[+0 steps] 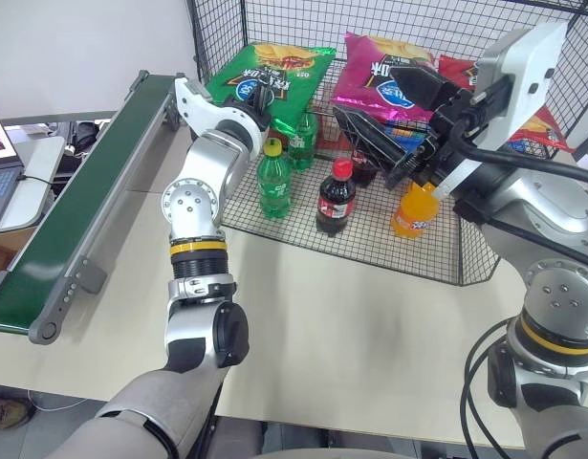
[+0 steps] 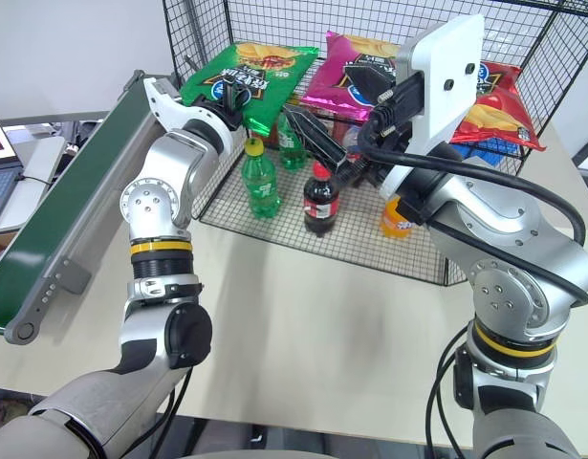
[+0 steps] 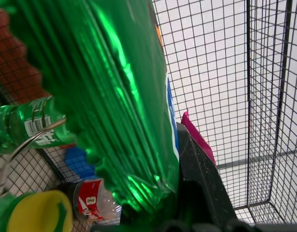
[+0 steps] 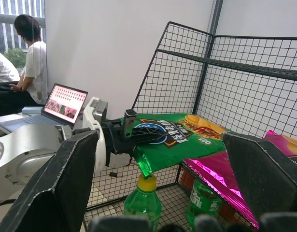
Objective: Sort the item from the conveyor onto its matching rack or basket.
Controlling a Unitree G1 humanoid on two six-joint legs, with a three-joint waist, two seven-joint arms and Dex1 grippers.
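The item, a shiny green chips bag [image 1: 274, 67], lies flat at the left of the rack's upper shelf. Its near edge hangs out over the bottles below. My left gripper [image 1: 260, 96] is shut on that near edge, as the right wrist view confirms at the left gripper [image 4: 131, 128]. The rack [image 1: 446, 258] is a black wire cage on the table. My right gripper [image 1: 384, 120] is raised in front of the rack's middle, open and holding nothing. The conveyor [image 1: 74, 201], a dark green belt, runs along the left with nothing on it.
A magenta bag [image 1: 380, 76] and a red bag [image 2: 494, 110] lie beside the green one on the shelf. On the rack floor stand green bottles [image 1: 273, 179], a cola bottle [image 1: 337, 196] and an orange bottle [image 1: 415, 210]. A laptop [image 4: 66, 104] and a seated person [image 4: 27, 58] are on the far left.
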